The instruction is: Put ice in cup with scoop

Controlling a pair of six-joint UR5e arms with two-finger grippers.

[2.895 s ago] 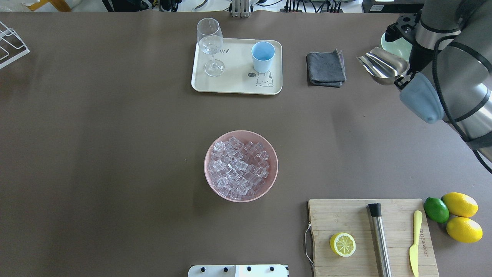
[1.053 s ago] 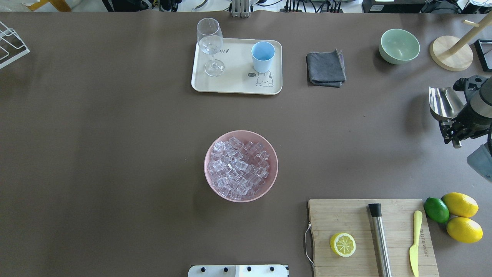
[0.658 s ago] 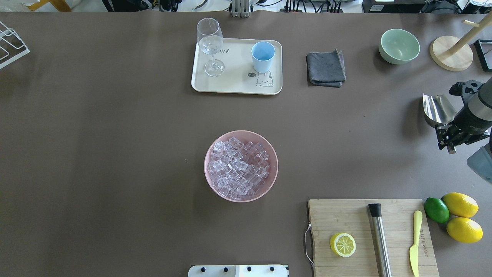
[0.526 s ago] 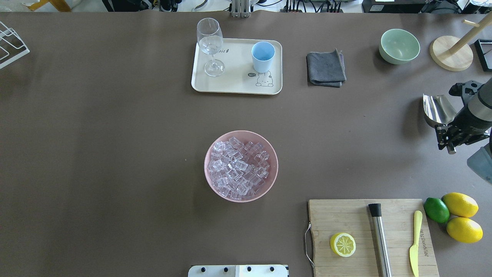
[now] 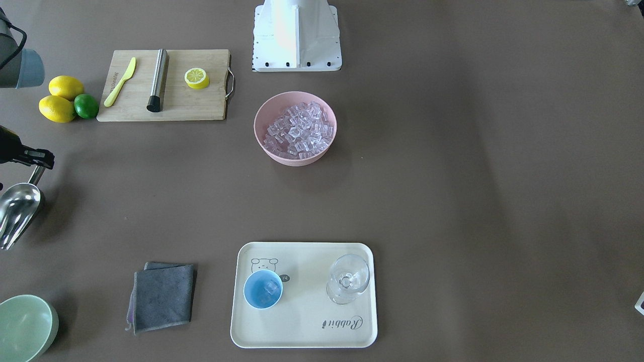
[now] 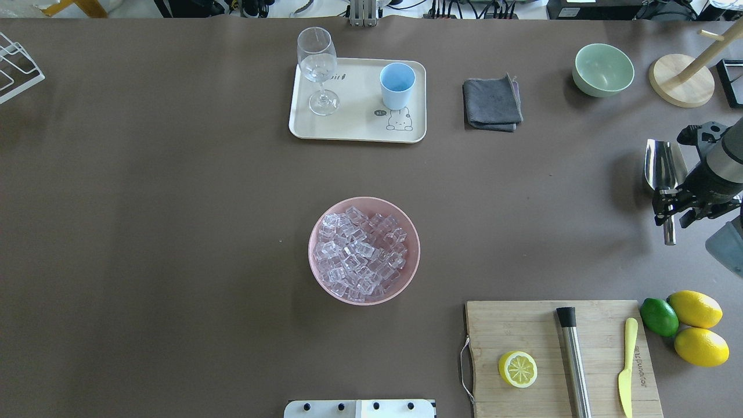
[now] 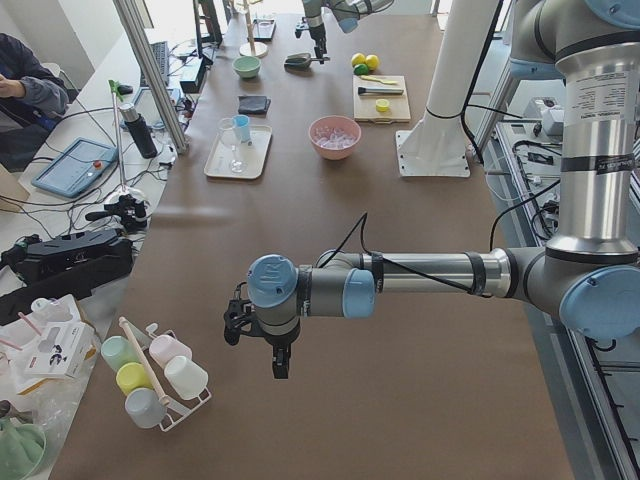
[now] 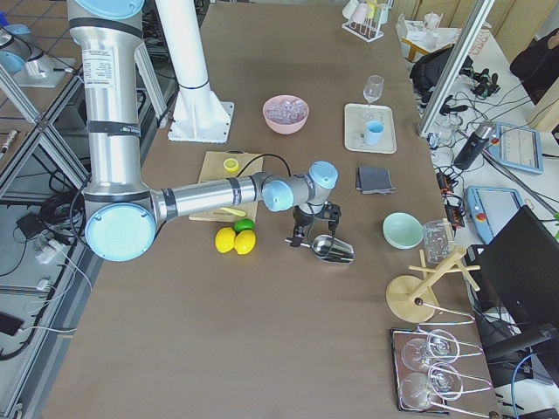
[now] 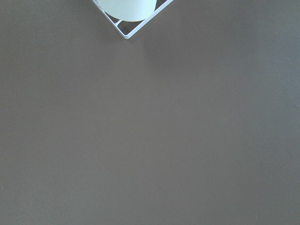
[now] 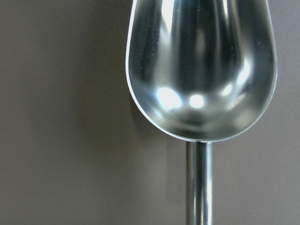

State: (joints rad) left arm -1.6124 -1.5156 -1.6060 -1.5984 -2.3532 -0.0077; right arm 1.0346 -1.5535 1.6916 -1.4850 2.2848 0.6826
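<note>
The steel scoop (image 6: 660,165) lies on the table near its right edge, trough up and empty, as the right wrist view (image 10: 201,70) shows. My right gripper (image 6: 672,212) stands over the handle with its jaws apart, open. The light-blue cup (image 6: 397,85) stands on the cream tray (image 6: 360,125). The front-facing view shows a clear cube inside the cup (image 5: 262,288). The ice (image 6: 360,252) fills the pink bowl (image 6: 312,250) mid-table. My left gripper (image 7: 280,365) hovers over bare table far to the left; I cannot tell its state.
A wine glass (image 6: 317,64) shares the tray. A grey cloth (image 6: 492,103), a green bowl (image 6: 603,69) and a wooden stand (image 6: 681,87) are at the back right. A cutting board (image 6: 540,331) with a steel cylinder (image 6: 573,366) and lemons (image 6: 695,309) is near right.
My right arm brought the scoop from by the green bowl back to the table's right edge. In the last half second the scoop turned straight and its handle slid out past the jaws, let go.
</note>
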